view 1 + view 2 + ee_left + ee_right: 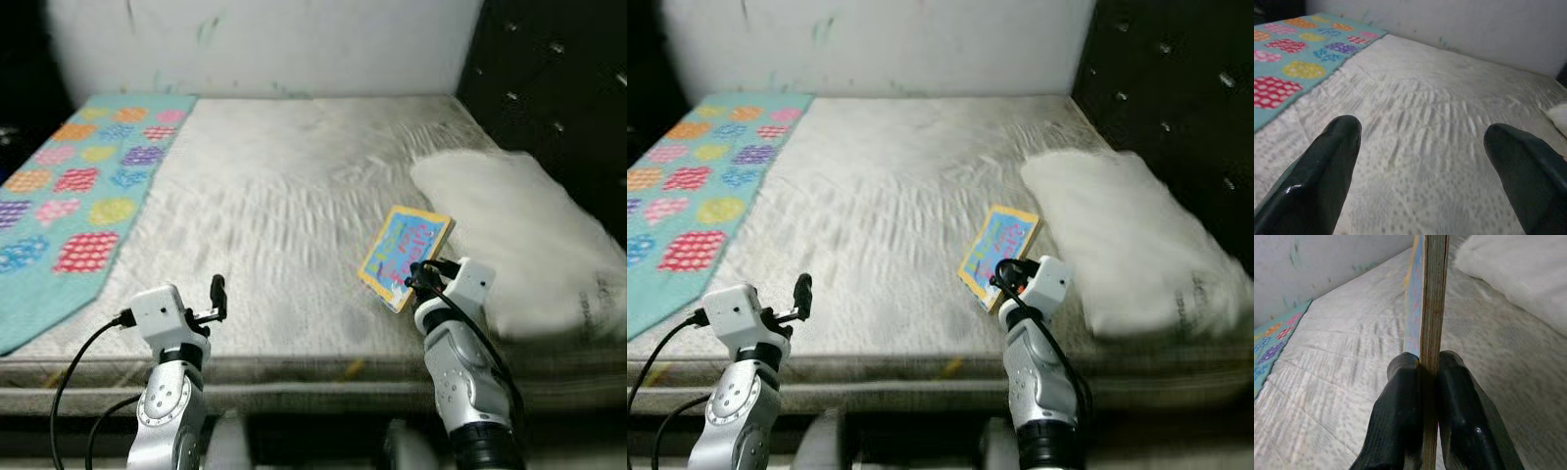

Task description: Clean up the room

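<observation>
Two black fingers of the right gripper [1427, 382] are clenched on the near edge of a thin, colourful board book [405, 245], one finger against each cover, as the right wrist view shows. The book is held up at about four o'clock over the bare mattress [294, 196], its far corner close to the white pillow [519, 235] at three o'clock. Judged risk: the pinch sits only on the bottom edge, so the book may pivot or slip out while raised, and a swing toward the pillow could snag it. The right arm reaches up over the mattress edge, wrist bent forward. The left gripper [217, 299], fingers spread wide and holding nothing, hovers at seven o'clock near the patterned teal blanket [78, 186].
</observation>
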Available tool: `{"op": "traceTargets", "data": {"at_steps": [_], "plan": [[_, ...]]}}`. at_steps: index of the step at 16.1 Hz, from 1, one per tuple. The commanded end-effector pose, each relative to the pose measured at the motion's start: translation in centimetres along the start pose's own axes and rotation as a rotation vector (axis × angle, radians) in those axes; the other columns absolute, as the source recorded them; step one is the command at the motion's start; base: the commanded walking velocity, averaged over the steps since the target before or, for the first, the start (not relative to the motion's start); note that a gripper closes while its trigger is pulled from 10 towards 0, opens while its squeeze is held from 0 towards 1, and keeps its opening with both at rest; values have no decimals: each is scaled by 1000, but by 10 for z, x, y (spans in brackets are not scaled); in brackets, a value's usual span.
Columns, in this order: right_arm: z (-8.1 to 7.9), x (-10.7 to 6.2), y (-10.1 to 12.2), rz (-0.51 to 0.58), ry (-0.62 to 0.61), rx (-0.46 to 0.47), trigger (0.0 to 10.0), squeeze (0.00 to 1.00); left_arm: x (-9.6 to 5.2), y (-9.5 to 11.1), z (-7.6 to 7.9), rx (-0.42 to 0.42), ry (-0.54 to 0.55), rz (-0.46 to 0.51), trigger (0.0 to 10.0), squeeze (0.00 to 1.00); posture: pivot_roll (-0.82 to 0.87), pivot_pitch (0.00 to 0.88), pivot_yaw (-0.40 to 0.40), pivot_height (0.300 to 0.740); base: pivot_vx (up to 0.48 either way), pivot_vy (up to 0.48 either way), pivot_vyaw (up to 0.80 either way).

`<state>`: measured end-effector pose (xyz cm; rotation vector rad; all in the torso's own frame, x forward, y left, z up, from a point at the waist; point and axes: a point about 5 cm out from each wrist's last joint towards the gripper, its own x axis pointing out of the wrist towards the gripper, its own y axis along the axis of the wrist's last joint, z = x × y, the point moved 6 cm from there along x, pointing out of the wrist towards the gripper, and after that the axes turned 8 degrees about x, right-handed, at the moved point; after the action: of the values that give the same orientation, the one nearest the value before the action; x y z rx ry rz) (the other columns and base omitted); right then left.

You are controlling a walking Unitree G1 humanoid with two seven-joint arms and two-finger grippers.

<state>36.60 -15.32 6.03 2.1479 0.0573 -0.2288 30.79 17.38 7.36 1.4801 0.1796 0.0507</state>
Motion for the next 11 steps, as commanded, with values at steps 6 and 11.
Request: {"op": "traceTargets", "data": {"at_steps": [6,11], "plan": [[-9,4,10,35,33,-11,10000,0,2,3,-7,27,36,7,10000,0,35,0,19,586,0,0,0],[-11,5,4,18,27,21,10000,0,1,3,-9,28,40,3,10000,0,40,0,20,586,0,0,0]]}}
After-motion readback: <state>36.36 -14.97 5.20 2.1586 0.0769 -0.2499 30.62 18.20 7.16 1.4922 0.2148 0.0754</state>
